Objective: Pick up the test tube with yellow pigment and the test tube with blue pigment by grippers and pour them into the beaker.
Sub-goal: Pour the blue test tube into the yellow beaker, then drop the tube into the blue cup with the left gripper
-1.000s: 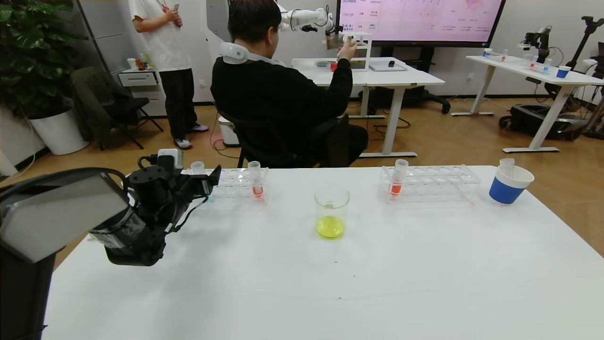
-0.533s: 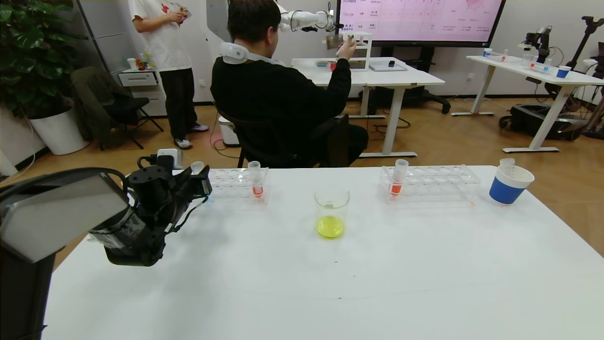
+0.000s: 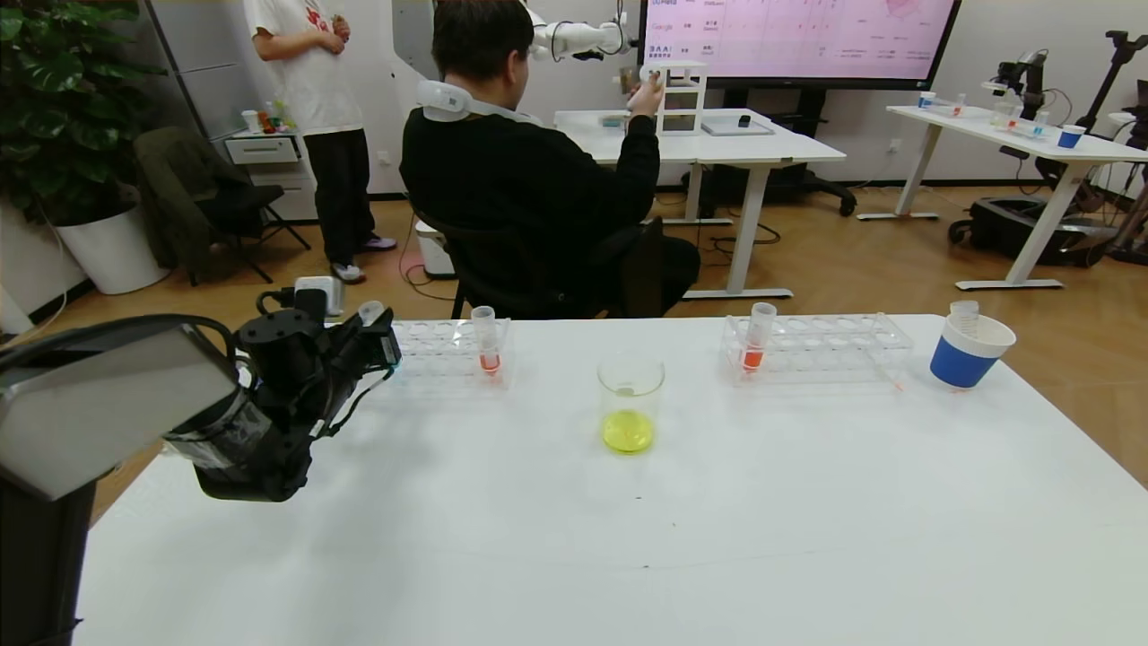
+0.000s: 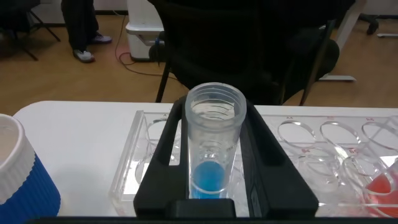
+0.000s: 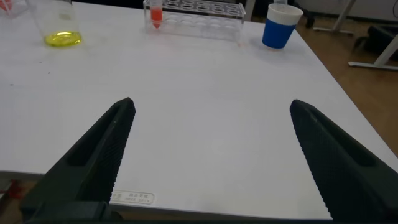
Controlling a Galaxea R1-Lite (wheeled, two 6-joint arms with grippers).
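My left gripper (image 3: 380, 344) (image 4: 214, 113) is at the left end of the left clear rack (image 3: 448, 348) (image 4: 314, 144), shut on the test tube with blue pigment (image 3: 369, 313) (image 4: 213, 146). The tube stands upright between the fingers, with blue liquid at its tip. The beaker (image 3: 630, 402) (image 5: 60, 23) stands mid-table with yellow liquid in its bottom. No test tube with yellow pigment is in view. My right gripper (image 5: 211, 106) is open and empty above bare table near the front edge; the head view does not show it.
Each rack holds an orange-red-tipped tube (image 3: 486, 343) (image 3: 755, 339); the right rack (image 3: 821, 348) (image 5: 196, 9) is otherwise bare. A blue paper cup (image 3: 967, 352) (image 5: 281, 26) at far right holds a clear tube. Another blue cup (image 4: 22, 182) stands beside the left rack. People and desks lie beyond the table.
The left gripper's fingers have closed on the blue-tipped tube at the rack's end, and the wrist has shifted slightly up and left. Nothing else on the table moved.
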